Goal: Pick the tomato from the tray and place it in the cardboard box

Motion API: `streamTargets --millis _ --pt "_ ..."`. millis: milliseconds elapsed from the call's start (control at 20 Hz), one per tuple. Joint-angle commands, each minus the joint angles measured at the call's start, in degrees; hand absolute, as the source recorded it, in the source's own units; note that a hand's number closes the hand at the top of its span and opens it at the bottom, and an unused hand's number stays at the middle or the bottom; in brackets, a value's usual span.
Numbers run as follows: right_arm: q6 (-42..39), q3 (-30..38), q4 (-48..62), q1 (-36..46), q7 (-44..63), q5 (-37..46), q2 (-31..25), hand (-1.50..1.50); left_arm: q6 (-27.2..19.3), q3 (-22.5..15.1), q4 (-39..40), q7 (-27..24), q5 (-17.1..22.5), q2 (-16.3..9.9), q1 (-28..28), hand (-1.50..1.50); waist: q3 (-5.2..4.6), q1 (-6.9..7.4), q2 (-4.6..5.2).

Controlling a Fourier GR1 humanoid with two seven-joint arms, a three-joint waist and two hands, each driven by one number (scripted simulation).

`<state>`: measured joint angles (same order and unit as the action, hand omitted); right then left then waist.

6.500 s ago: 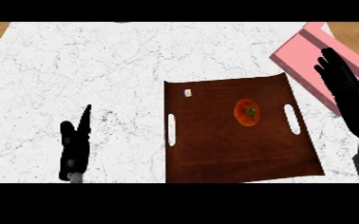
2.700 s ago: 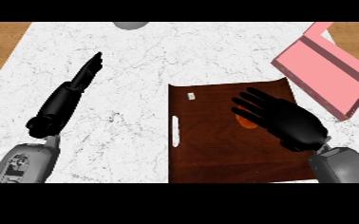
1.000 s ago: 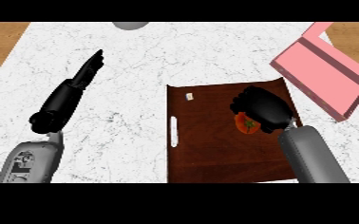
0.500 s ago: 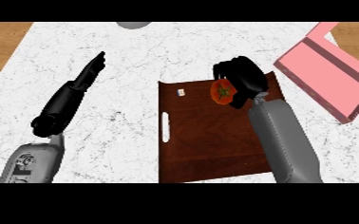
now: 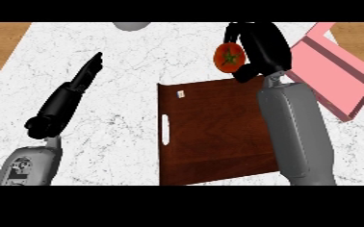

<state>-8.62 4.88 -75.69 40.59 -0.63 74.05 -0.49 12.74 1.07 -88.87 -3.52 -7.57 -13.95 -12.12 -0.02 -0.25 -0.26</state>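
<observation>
the tomato (image 5: 229, 57) hung in the upper right of the frame, past the far edge of the brown tray (image 5: 213, 130), pinched in the curled right hand (image 5: 262, 45). the pink box (image 5: 334, 72) lay just right. the left hand (image 5: 78, 84) rested at the left, fingers straight and together.

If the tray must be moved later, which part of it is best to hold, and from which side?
Probably the slot handle on the left edge of the brown tray, approached from the left. The tray lies flat and thin on the counter, so this cut-out gives fingers something to hook. The left robot hand, open, is on that side. The right robot hand holds the tomato.
</observation>
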Motion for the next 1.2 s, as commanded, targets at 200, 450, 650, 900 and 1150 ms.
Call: streamTargets --millis 200,450,650,900,1150 --pt "0.54 13.95 -4.98 4.86 11.88 -5.0 -4.18 1.5 -0.22 0.47 1.37 -2.33 -0.68 0.07 0.43 0.0 0.02 -0.09 0.24" --pt "5.05 19.9 6.67 10.78 12.24 -7.22 -10.86 1.5 1.29 1.01 -1.25 0.3 0.14 -0.84 -0.76 0.0 0.04 0.88 0.42" --pt "5.63 23.05 15.31 13.42 8.43 -8.6 -19.61 1.5 3.81 3.09 -0.84 -1.92 1.98 -2.89 1.16 0.0 0.03 1.27 0.53" --pt "2.86 21.49 26.92 11.63 3.8 -5.66 -26.52 1.5 0.67 -0.51 -1.59 1.25 -0.69 1.36 -0.23 0.0 0.06 1.51 0.69" --pt "-9.39 22.64 36.95 14.29 1.99 -7.45 -33.26 1.5 1.73 1.16 0.31 0.4 0.44 0.29 -1.95 0.0 0.04 1.36 0.75"
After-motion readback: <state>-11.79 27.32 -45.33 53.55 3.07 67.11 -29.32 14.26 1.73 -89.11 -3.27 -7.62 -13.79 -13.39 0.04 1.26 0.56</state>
